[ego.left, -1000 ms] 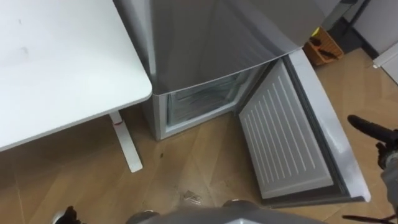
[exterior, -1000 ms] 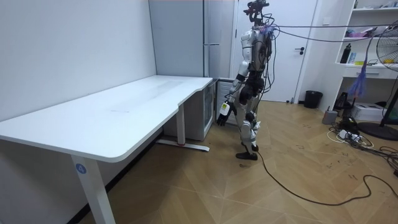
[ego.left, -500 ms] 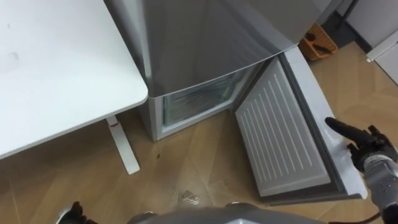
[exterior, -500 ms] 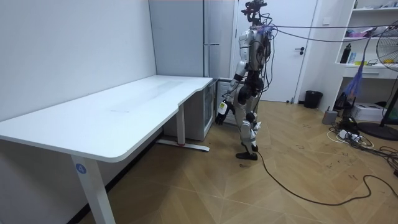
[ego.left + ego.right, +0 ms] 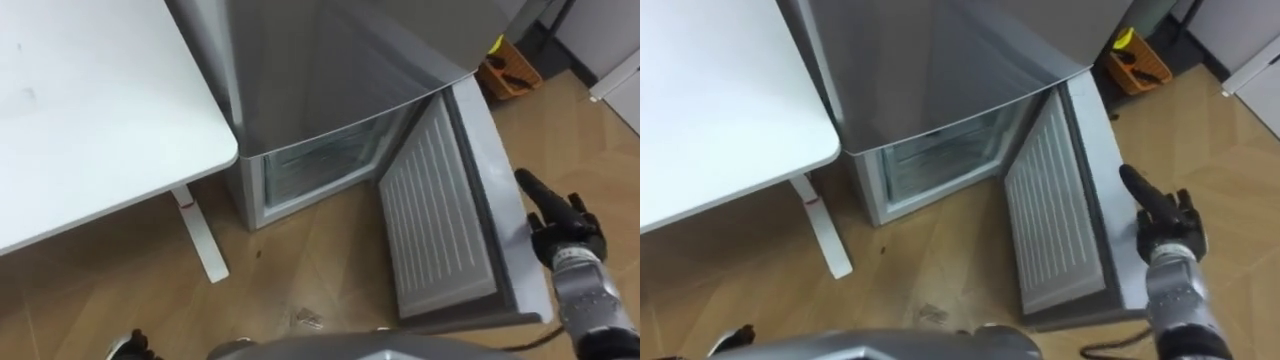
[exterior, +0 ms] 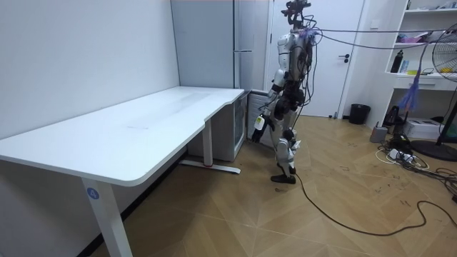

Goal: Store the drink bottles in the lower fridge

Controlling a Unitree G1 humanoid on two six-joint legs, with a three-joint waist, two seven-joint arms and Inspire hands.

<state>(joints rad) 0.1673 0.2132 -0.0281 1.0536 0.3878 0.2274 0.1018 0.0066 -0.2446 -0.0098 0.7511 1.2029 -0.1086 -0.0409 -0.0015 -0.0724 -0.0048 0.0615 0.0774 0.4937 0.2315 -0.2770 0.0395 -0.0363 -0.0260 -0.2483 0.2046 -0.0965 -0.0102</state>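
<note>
Standing on the wood floor (image 5: 300,260) right in front of the tall grey fridge (image 5: 330,70), the robot looks down at its lower half. On its left is the long white desk (image 5: 90,110), whose rounded corner sits just beside the fridge's side wall and whose white leg reaches the floor near it. Of the fridge's 2 doors the upper is closed. The lower door (image 5: 440,220) is swung wide towards the robot's right, its ribbed white inner face turned up to the camera. Behind it the lower compartment (image 5: 320,160) stands open, pale and frosty inside; I can make out no bottle or can in it.

Past the fridge, an orange crate (image 5: 512,72) sits on the floor with dark tools in it.

The right hand (image 5: 562,228) is out at the door's outer edge, fingers straight and close together, pointing up along that edge and holding nothing. Whether it touches the door I cannot tell.

In the room view the left hand (image 6: 261,121) hangs low beside the robot's thigh, near the fridge's foot. Whether that hand is open or closed, and whether it holds anything, I cannot tell.

A small clear scrap (image 5: 307,318) lies on the floor just before the robot.
</note>
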